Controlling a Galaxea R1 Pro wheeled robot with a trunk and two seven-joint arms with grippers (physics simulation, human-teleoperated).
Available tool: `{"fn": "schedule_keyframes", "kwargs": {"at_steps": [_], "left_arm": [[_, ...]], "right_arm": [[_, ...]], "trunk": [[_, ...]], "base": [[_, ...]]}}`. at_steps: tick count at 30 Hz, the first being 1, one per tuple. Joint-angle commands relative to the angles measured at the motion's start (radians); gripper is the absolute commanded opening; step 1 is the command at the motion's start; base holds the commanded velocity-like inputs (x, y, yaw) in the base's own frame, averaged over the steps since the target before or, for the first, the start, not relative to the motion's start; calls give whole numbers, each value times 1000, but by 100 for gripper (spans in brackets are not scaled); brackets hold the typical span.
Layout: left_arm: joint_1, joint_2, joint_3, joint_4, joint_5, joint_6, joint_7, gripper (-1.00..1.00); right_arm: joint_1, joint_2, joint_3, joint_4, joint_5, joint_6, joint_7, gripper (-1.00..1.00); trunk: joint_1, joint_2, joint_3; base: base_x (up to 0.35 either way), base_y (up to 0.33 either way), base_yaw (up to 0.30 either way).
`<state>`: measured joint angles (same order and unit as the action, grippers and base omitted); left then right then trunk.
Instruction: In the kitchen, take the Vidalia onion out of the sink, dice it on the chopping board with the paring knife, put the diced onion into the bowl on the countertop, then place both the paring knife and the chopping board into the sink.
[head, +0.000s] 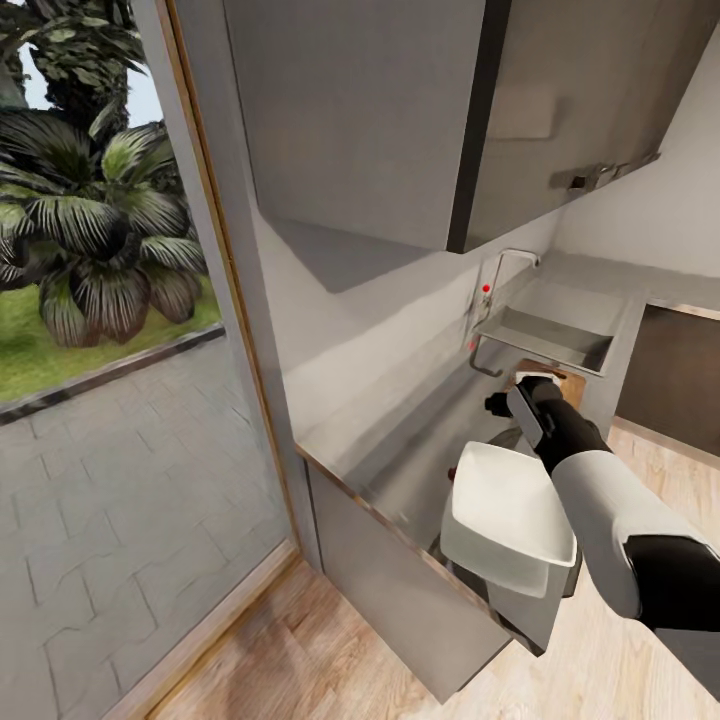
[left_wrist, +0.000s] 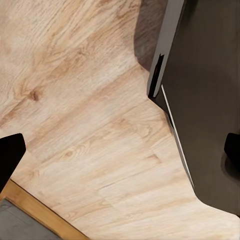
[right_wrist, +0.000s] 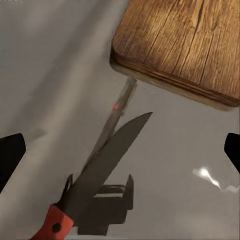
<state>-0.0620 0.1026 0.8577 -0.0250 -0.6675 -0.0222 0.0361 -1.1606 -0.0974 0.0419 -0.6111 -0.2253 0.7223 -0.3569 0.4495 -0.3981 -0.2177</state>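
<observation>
Right arm over the grey brushed-metal countertop (head: 400, 450), small paring knife with dark pointed blade and red-and-black handle (right_wrist: 95, 175) lying beneath it.

Head view: the black right gripper (head: 520, 400) hangs above the countertop; the white, shallow, square-ish bowl (head: 505, 515) sits just on the near side of it, a corner of the brown wooden chopping board (head: 570, 385) shows right behind it, and the rectangular grey steel sink (head: 555, 335) with its curved chrome tap (head: 510, 260) lies beyond it. Left wrist view: the left gripper's (left_wrist: 120, 150) dark fingertips (left_wrist: 10, 155) stand wide apart over light wood floor (left_wrist: 85, 125), with a dark cabinet front (left_wrist: 210, 100) beside. Right wrist view: the right gripper's fingers stand wide apart above the knife, blade pointing out ahead over the metal surface, the board's rounded corner (right_wrist: 180, 45) just past the tip, not touching.
</observation>
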Motion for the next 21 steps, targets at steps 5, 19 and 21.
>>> {"fn": "schedule_keyframes", "kwargs": {"at_steps": [5,19,21], "left_arm": [[-1,0,8,1,-10,-2,4,100],[-1,-1,8,2,-10,-2,4,100],[-1,-1,8,2,-10,-2,4,100]], "right_arm": [[-2,1,-57,-2,-19,59,-10,100],[-2,7,-86,-2,-105,185,-11,100],[-2,7,-108,-2,-109,205,-14,100]], "trunk": [[1,-2,-2],[1,-2,-2],[1,-2,-2]], "base": [[0,0,0],[0,0,0],[0,0,0]]}}
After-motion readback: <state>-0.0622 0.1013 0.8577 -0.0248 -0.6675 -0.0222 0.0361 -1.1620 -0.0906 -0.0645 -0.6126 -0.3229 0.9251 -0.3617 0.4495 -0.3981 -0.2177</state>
